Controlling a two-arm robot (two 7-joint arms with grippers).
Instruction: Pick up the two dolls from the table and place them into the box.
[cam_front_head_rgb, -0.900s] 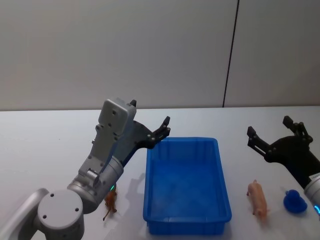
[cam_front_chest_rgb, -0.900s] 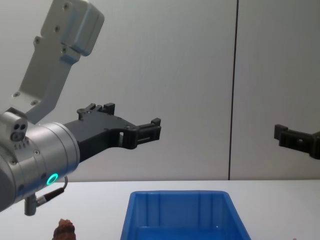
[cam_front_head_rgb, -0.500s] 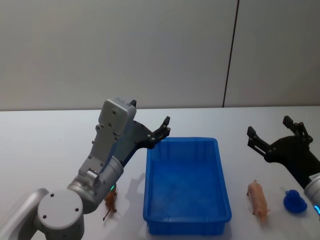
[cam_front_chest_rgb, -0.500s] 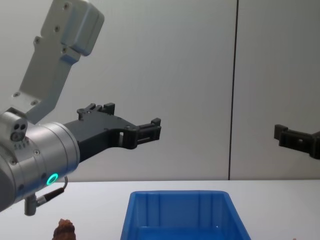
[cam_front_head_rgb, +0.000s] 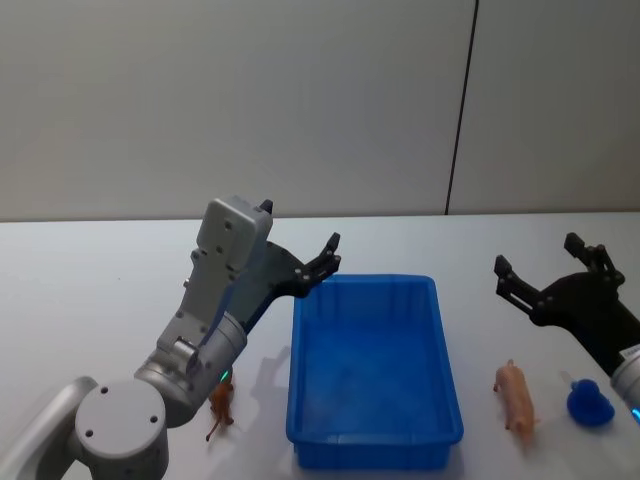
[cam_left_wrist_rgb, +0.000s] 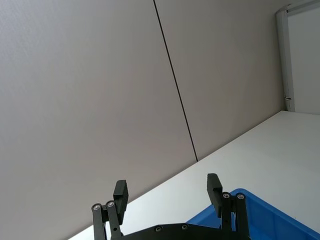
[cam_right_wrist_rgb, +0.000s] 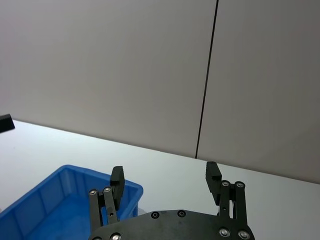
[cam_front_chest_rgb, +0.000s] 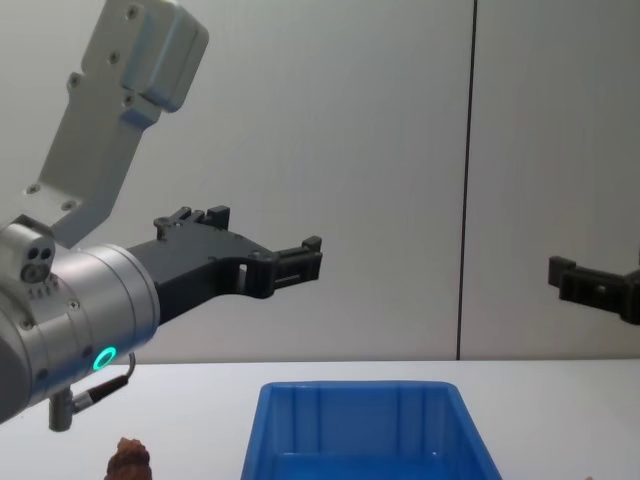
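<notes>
The blue box (cam_front_head_rgb: 298, 388) stands open-topped on the white table (cam_front_head_rgb: 90, 300), with nothing in it. A reddish-brown doll (cam_front_head_rgb: 221, 405) stands on the table left of the box, under my left arm. A blue doll (cam_front_head_rgb: 589, 404) sits at the far right, beside my right wrist. My left gripper (cam_front_head_rgb: 327, 258) hangs open in the air above the box's far left corner. My right gripper (cam_front_head_rgb: 537, 258) is open too, held in the air right of the box and beyond the blue doll. Both grippers hold nothing.
A pink toy pig (cam_front_head_rgb: 517, 396) lies on the table between the box and the blue doll. A grey wall with a dark vertical seam (cam_front_head_rgb: 460, 110) stands behind the table. Bare tabletop stretches left of and beyond the box.
My right gripper has sunk slightly. The left arm, the dolls and the box have not moved.
</notes>
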